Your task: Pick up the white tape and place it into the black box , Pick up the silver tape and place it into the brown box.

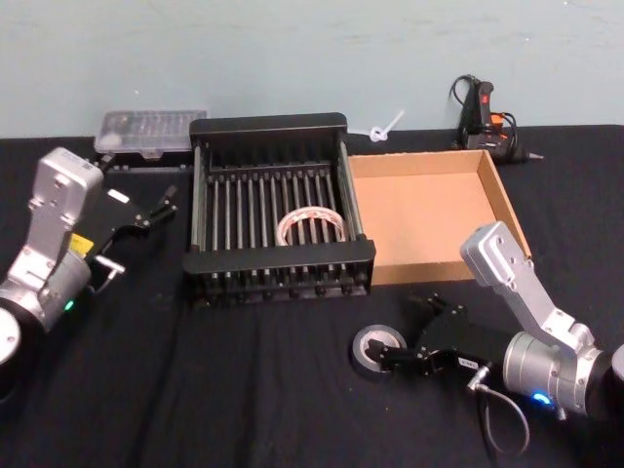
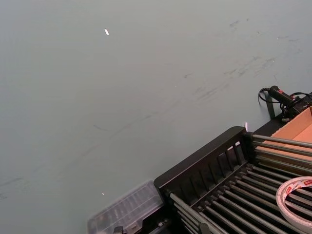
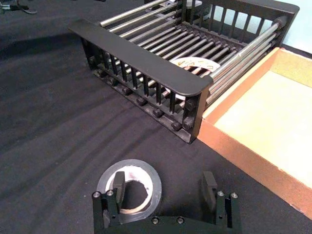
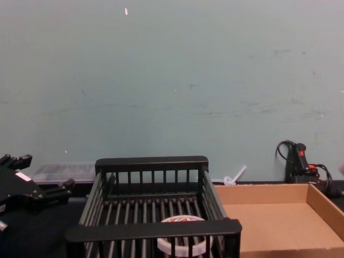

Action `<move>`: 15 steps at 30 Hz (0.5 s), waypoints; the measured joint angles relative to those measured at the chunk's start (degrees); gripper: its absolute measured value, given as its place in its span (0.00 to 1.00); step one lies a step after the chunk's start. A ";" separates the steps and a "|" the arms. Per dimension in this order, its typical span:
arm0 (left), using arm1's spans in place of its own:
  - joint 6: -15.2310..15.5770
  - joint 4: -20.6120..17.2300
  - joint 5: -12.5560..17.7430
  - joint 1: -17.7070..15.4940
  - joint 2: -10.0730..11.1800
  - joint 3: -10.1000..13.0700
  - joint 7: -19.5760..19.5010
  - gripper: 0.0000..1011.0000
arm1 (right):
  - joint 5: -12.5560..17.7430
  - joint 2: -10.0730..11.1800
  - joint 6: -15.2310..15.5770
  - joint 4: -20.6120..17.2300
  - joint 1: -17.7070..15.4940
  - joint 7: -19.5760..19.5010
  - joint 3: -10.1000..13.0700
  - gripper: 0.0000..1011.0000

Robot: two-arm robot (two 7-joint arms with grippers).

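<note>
At far left, the left gripper (image 1: 146, 210) hangs idle above the black cloth, fingers spread and empty, just beside the black box (image 1: 280, 125). Inside that slatted crate the white tape (image 1: 311, 226) lies flat on the floor bars, toward the near right corner, so the first half of the job looks finished. To the right, touching the crate, sits the brown box (image 1: 497, 195), with nothing in it. In front of it the silver tape (image 1: 373, 345) lies flat on the cloth, with the right gripper (image 3: 163, 191) low over it, jaws apart: one finger sits over the roll's centre hole, the other well outside the rim. The roll looks light and rigid; pinching one wall of the ring seems the surest hold.
</note>
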 joint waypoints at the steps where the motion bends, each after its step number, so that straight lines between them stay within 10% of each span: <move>1: 0.00 0.00 0.00 0.00 0.00 0.00 0.00 0.99 | -0.03 -0.02 0.01 0.05 0.05 0.00 -0.03 0.99; 15: 0.00 0.00 0.00 0.00 0.00 0.00 0.00 0.99 | -0.48 -0.35 0.50 0.78 0.63 -0.18 -0.48 0.99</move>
